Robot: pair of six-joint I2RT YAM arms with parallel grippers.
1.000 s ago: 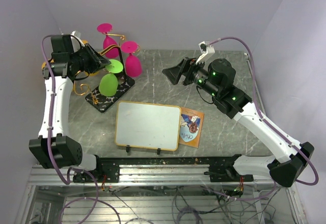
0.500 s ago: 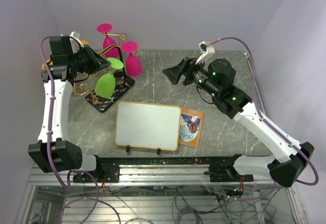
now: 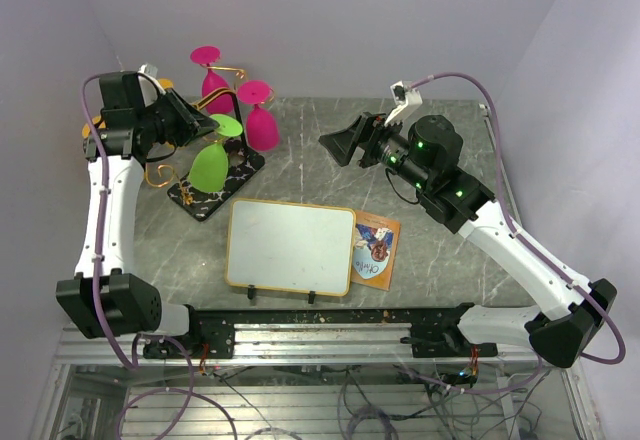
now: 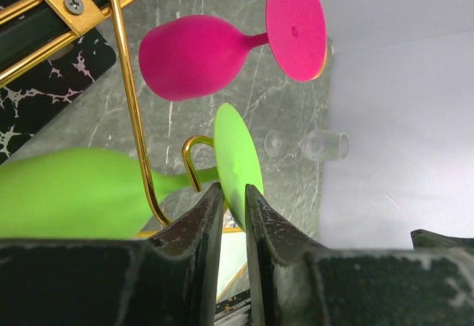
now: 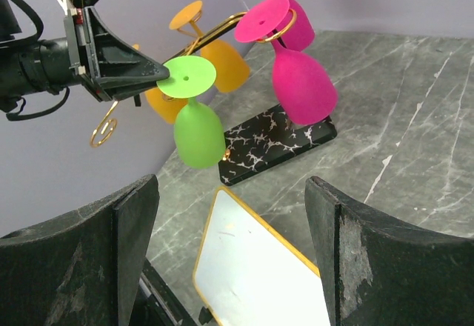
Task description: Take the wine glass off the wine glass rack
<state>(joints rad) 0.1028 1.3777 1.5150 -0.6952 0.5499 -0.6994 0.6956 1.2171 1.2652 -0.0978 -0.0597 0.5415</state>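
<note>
At upper left of the overhead frame, the green wine glass (image 3: 211, 165) hangs bowl-down over the base of the wine glass rack (image 3: 216, 197). Two pink wine glasses (image 3: 262, 126) crowd just behind it, and a whiteboard (image 3: 290, 246) lies below on the bench (image 3: 310, 160). The left gripper (image 3: 211, 121) pinches the rim of its foot; the right gripper (image 3: 335, 143) hangs open at centre, well apart.

Left hand (image 4: 233, 193) narrowly pinched, right hand (image 5: 231, 193) wide open.

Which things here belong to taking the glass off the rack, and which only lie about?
Job: green wine glass, wine glass rack, left claw pinching the glass's foot.
Lying about: whiteboard, picture card, pink wine glasses, orange wine glasses.
</note>
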